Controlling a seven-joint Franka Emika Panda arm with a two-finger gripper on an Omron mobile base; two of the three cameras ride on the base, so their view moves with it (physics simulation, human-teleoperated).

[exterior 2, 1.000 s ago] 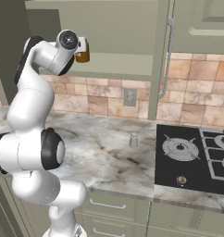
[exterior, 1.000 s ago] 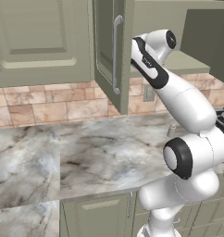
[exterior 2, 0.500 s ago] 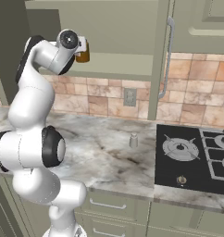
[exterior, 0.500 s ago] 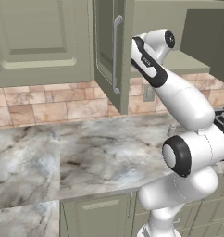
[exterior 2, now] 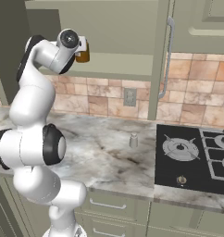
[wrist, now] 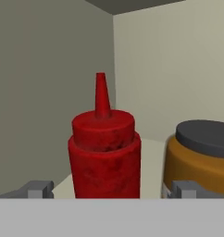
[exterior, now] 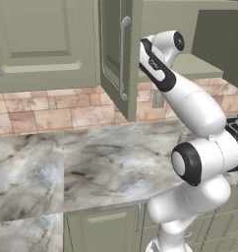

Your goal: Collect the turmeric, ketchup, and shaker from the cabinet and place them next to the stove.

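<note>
Two small dark finger tips of the gripper (wrist: 107,190) stand fully apart at the bottom of the hand view, one left, one right; nothing is clamped. Slim bright red ketchup bottle (wrist: 104,155) w/ conical nozzle sits upright between the tips, centred in the gap. Contact betw. pads and bottle: none, a clear gap shows on each side of the bottle.

Orange-brown turmeric container (wrist: 199,159) w/ dark grey lid stands upright just beside the ketchup on the right side of the hand view, a narrow gap betw. the two. The right-side tip (wrist: 183,189) overlaps the turmeric's lower left corner; touching or not: cannot tell.

Edges/clearance:
- Sage-green wall cabinet (exterior 2: 118,28) is open; its two panelled doors (exterior: 116,59) w/ long silver bar handles are swung out, the left one seen at a slant in the left base view, the right one nearly edge-on in the right base view.
- Both containers stand on the cabinet floor near the back corner; side wall close on the left of the ketchup, back wall behind, open room above the nozzle.
- Right base view: hand is at the cabinet opening, turmeric (exterior 2: 82,52) visible just past it.
- Small pale grey shaker (exterior 2: 133,140) stands upright on the marble counter (exterior 2: 100,152), near the left edge of the black cooktop (exterior 2: 192,159), not touching it. Counter around the shaker is open.
</note>
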